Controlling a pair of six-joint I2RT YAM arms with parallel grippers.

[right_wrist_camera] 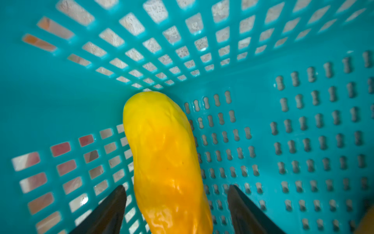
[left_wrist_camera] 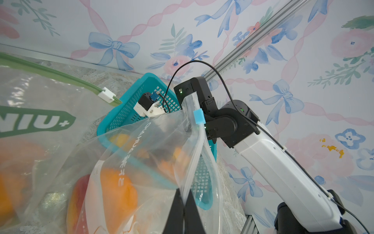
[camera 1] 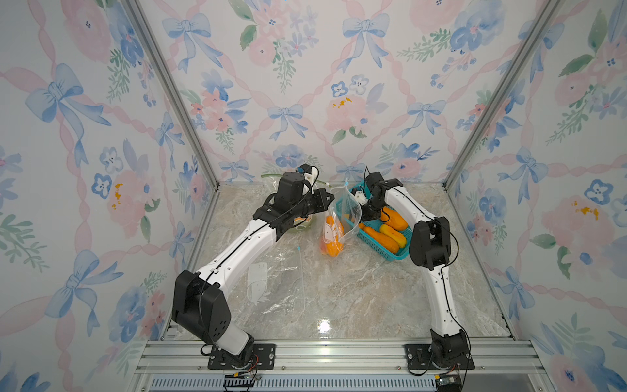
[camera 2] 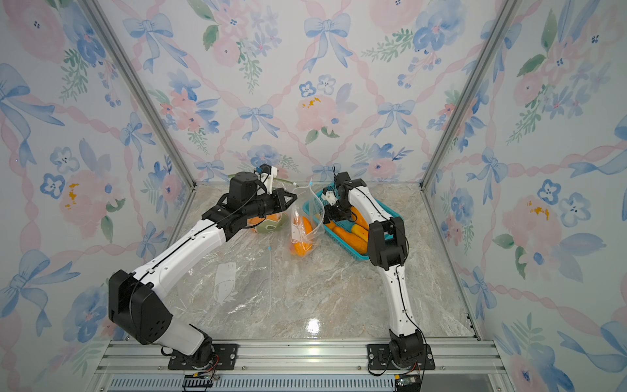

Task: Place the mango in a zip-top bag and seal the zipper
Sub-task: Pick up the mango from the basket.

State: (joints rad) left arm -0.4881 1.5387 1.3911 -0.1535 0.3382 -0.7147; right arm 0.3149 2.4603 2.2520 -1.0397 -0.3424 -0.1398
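My left gripper is shut on the rim of a clear zip-top bag, pinching the zipper strip a little way from the blue slider. The bag hangs upright with its mouth gaping, and orange mangoes lie in its bottom. Inside the teal basket, my right gripper is open. Its two fingers stand on either side of a yellow mango without squeezing it. In both top views the right gripper dips into the basket's far end, just right of the bag.
The basket holds several more mangoes. A second bag with a green zipper and fruit inside lies behind my left arm. A flat empty bag lies on the marble table. Enclosure walls stand close on three sides.
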